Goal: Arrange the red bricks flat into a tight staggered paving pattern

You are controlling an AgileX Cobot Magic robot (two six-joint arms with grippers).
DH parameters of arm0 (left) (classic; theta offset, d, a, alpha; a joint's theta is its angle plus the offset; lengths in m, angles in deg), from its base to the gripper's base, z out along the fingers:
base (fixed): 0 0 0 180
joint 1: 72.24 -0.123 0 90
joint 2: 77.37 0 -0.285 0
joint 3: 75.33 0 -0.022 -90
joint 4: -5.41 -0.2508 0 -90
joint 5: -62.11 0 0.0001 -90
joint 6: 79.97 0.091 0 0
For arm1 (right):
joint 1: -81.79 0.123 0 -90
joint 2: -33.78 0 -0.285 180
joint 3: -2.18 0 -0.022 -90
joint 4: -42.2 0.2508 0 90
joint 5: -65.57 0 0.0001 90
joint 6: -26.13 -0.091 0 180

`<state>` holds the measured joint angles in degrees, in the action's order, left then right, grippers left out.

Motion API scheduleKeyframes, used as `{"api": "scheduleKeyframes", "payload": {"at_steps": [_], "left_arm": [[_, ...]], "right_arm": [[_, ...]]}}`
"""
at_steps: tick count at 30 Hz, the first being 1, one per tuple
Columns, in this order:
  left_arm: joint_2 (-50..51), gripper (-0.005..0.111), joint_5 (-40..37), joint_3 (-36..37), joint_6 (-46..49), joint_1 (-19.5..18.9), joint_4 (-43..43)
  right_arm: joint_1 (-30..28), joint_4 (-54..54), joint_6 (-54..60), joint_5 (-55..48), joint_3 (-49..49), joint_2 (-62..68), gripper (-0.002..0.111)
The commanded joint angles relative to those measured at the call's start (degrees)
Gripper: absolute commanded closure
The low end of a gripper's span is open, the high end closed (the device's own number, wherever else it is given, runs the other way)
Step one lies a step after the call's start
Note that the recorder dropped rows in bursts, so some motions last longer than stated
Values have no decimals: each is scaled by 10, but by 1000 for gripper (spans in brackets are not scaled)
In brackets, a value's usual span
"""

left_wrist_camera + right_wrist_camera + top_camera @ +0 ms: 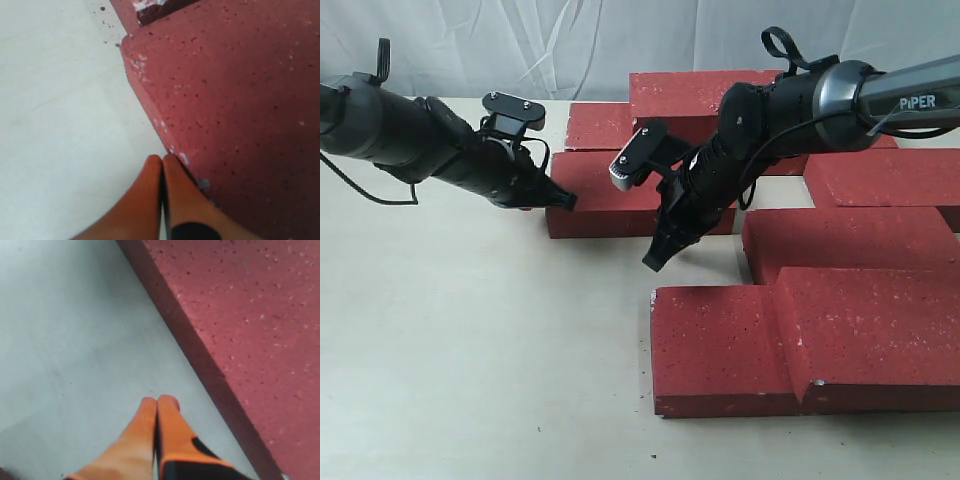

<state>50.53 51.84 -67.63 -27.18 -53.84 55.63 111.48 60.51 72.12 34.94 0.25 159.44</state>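
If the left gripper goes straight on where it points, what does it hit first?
The brick at its tip; the left gripper, jaws shut, sits against that brick's edge, perhaps touching it.

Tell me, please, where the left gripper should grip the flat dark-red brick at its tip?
Probably the free left end of the flat dark-red brick, from the left: it lies flat, another brick close behind. The shut left gripper must open first.
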Motion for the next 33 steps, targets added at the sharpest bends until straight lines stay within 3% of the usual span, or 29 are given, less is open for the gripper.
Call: {"api": "scheduleKeyframes", "payload": {"at_steps": [1, 12, 24, 33], "left_arm": [[-1, 107, 4, -6, 1, 17, 8], [26, 107, 30, -15, 1, 30, 3], [45, 107, -19, -50, 1, 38, 6], [45, 107, 21, -50, 1, 47, 4]], "right_arm": [[-3, -4, 2, 4, 0, 1, 109], [-3, -4, 3, 0, 0, 1, 109], [-3, -16, 3, -20, 0, -17, 109], [-3, -12, -10, -30, 0, -30, 109]]}}
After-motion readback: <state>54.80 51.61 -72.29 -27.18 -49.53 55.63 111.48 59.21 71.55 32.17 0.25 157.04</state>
